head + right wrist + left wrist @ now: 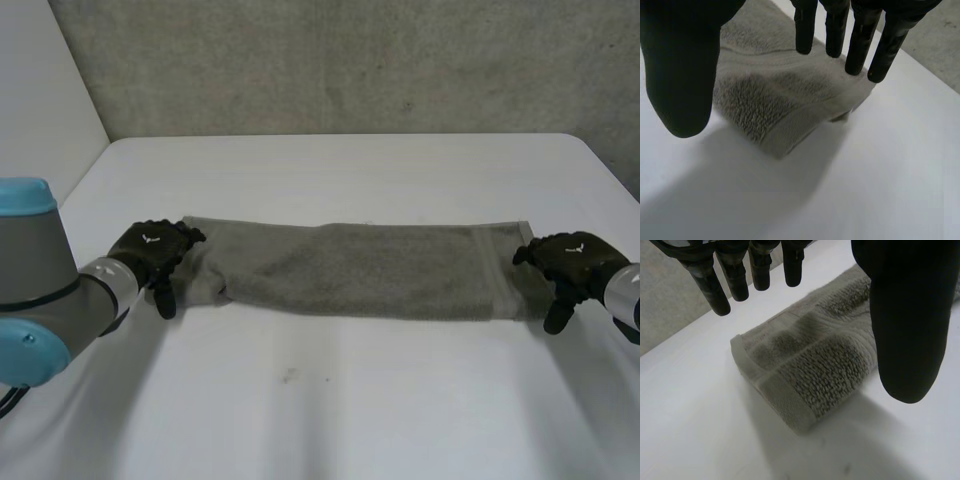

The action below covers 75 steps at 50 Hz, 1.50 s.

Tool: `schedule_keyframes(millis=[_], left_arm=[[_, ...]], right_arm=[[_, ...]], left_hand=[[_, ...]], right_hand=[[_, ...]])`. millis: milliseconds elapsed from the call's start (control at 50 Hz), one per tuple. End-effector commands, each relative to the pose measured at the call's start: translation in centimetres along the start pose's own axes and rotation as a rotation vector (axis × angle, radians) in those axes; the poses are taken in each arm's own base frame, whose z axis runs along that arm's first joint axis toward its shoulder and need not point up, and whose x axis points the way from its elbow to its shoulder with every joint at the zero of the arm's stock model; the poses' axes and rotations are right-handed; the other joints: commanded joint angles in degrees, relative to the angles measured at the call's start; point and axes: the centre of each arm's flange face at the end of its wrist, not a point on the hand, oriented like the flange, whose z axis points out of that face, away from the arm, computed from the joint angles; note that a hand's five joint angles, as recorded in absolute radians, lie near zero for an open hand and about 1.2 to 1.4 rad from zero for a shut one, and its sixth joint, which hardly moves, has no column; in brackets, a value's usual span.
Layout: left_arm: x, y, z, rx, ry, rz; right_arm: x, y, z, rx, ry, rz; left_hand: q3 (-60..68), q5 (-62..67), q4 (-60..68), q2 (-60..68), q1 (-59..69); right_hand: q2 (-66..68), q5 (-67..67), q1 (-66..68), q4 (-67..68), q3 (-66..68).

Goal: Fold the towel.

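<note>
Your grey towel lies flat on the white counter, folded into a long strip. The left hand is at the towel's left end and the right hand is at its right end. In each wrist view the fingers hang straight above that end of the towel, apart from the thumb. Neither hand holds anything.

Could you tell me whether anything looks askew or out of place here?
Only slightly: the towel strip is uneven, bunched narrower near the left hand than at the right hand.
</note>
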Motion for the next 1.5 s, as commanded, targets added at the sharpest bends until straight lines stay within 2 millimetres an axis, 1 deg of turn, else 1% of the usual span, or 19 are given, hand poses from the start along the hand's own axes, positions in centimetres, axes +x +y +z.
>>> schedule_keyframes(millis=[20, 220, 300, 500, 600, 680, 720, 740, 780, 800, 840, 860, 880, 1020, 1120, 1240, 1300, 1400, 1500], left_arm=[[0.2, 0.1, 0.1, 0.005, 0.003, 0.003], [0.3, 0.4, -0.1, -0.002, 0.006, 0.001], [0.4, 0.5, -0.2, -0.005, 0.007, 0.0], [0.4, 0.0, -1.1, 0.009, 0.006, 0.003], [0.4, -0.6, -1.4, 0.027, 0.002, 0.008], [0.4, -1.0, -1.7, 0.039, 0.0, 0.011], [0.4, -1.0, -1.8, 0.041, -0.001, 0.011], [0.4, -1.0, -1.8, 0.041, -0.001, 0.011], [0.4, -1.1, -1.9, 0.042, -0.002, 0.012], [0.4, -1.2, -2.0, 0.045, -0.003, 0.012], [0.4, -1.2, -2.0, 0.045, -0.003, 0.012], [0.4, -1.1, -2.1, 0.042, -0.002, 0.012], [0.4, -1.1, -2.1, 0.042, -0.002, 0.012], [0.5, -0.8, -2.2, 0.034, 0.003, 0.01], [0.7, -0.8, -2.2, 0.033, 0.006, 0.012], [0.8, -0.9, -2.3, 0.038, 0.009, 0.014], [0.9, -1.7, -2.2, 0.064, 0.011, 0.022], [2.8, -4.1, -2.3, 0.147, 0.047, 0.054], [4.6, -6.2, -2.6, 0.214, 0.086, 0.037]], right_arm=[[0.5, 1.4, 1.4, 0.051, 0.055, -0.034], [1.7, 3.2, 3.3, 0.029, 0.084, -0.086], [3.5, 3.5, 3.0, -0.001, 0.149, -0.116], [12.9, 1.1, 0.5, -0.018, 0.508, -0.24], [13.5, -0.5, 0.5, 0.008, 0.535, -0.306], [10.4, -3.7, 0.8, 0.102, 0.481, -0.353], [5.7, -7.8, 0.8, 0.235, 0.407, -0.42], [5.7, -7.8, 0.8, 0.236, 0.407, -0.42], [0.5, -10.5, 0.7, 0.352, 0.311, -0.472], [0.4, -10.5, 0.7, 0.353, 0.311, -0.473], [-6.3, -12.8, 0.2, 0.501, 0.18, -0.539], [-6.3, -12.8, 0.2, 0.502, 0.179, -0.54], [-9.8, -13.4, -0.1, 0.572, 0.102, -0.572], [-23.4, -11.4, -0.9, 0.714, -0.242, -0.648], [-28.0, -7.9, -0.8, 0.66, -0.394, -0.676], [-28.7, -7.3, -0.7, 0.643, -0.41, -0.671], [-26.8, -10.1, -1.6, 0.674, -0.34, -0.608], [-21.0, -13.1, -2.1, 0.636, -0.233, -0.318], [-16.3, -12.8, -2.9, 0.546, -0.213, -0.061]], left_hand=[[1.31, -0.42, 1.31, 1.21, 0.89], [0.46, -1.27, 0.46, 0.37, 0.05], [0.46, -1.27, 0.46, 0.37, 0.05], [0.29, -1.43, 0.29, 0.2, -0.12], [0.29, -1.43, 0.29, 0.2, -0.12], [0.29, -1.43, 0.29, 0.2, -0.12], [0.29, -1.44, 0.29, 0.2, -0.12], [0.29, -1.43, 0.29, 0.2, -0.12], [0.29, -1.43, 0.29, 0.2, -0.12], [0.29, -1.43, 0.29, 0.2, -0.12], [0.29, -1.43, 0.29, 0.2, -0.12], [0.13, -1.6, 0.13, 0.04, -0.29], [0.13, -1.6, 0.13, 0.03, -0.29], [0.13, -1.6, 0.13, 0.04, -0.29], [0.29, -1.43, 0.29, 0.2, -0.12], [0.13, -1.6, 0.13, 0.03, -0.29], [0.29, -1.43, 0.29, 0.2, -0.12], [1.47, -0.25, 1.47, 1.38, 1.06], [1.3, -0.42, 1.3, 1.21, 0.89]], right_hand=[[15.42, 15.27, 18.4, 15.17, 14.83], [61.75, 61.6, 64.73, 61.5, 61.15], [61.79, 61.64, 64.77, 61.54, 61.19], [61.79, 61.64, 64.77, 61.54, 61.19], [61.79, 61.64, 64.77, 61.54, 61.19], [61.79, 61.64, 64.77, 61.54, 61.19], [61.79, 61.64, 64.77, 61.54, 61.19], [61.79, 61.64, 64.77, 61.54, 61.19], [61.79, 61.64, 64.77, 61.54, 61.19], [61.79, 61.64, 64.77, 61.54, 61.19], [61.79, 61.64, 64.77, 61.54, 61.19], [61.79, 61.64, 64.77, 61.54, 61.19], [61.79, 61.64, 64.77, 61.54, 61.19], [61.79, 61.64, 64.77, 61.54, 61.19], [61.79, 61.64, 64.77, 61.54, 61.19], [57.31, 57.16, 60.28, 57.06, 56.71], [-8.21, -8.36, -5.23, -8.46, -8.81], [-8.21, -8.36, -5.23, -8.46, -8.81], [-8.21, -8.36, -5.23, -8.46, -8.81]])
